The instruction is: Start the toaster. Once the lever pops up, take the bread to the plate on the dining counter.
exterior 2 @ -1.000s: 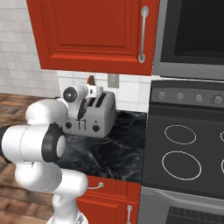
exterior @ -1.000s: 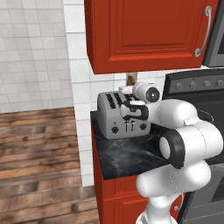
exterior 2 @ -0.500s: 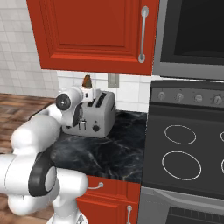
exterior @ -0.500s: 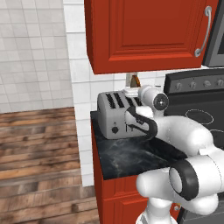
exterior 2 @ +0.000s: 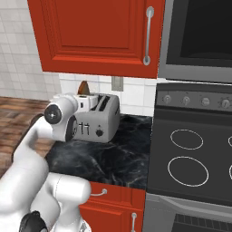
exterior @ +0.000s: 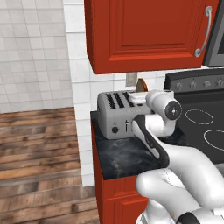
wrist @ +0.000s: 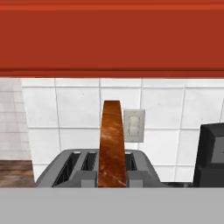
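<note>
The jaws are closed on the bread: the finger tips show at the bottom of the hand view, one on each side of it, though in both base views the white wrist hides them.

Over the last second the arm has drawn its wrist back from above the toaster (exterior: 117,114), bringing the bread with it, so the hand now sits level with the toaster's top at its right end. In the hand view the bread (wrist: 112,144) stands upright and edge-on between the fingers, its brown crust facing the camera and its whole height clear of the slots. The slice being out suggests the lever is up and toasting is over, so the work has probably passed from starting the toaster to fetching the slice, though the levers are too small here to read.

The bread lies right at the hand, centred in its view and held between the fingers, with the white tile wall and a light switch (wrist: 134,126) behind it and the red wall cabinet (exterior: 144,33) overhead. In the left base view its tip (exterior: 141,84) peeks up just behind the wrist. The toaster sits at the far left of the black counter (exterior 2: 108,156), with the stove (exterior 2: 195,156) to the right.
</note>
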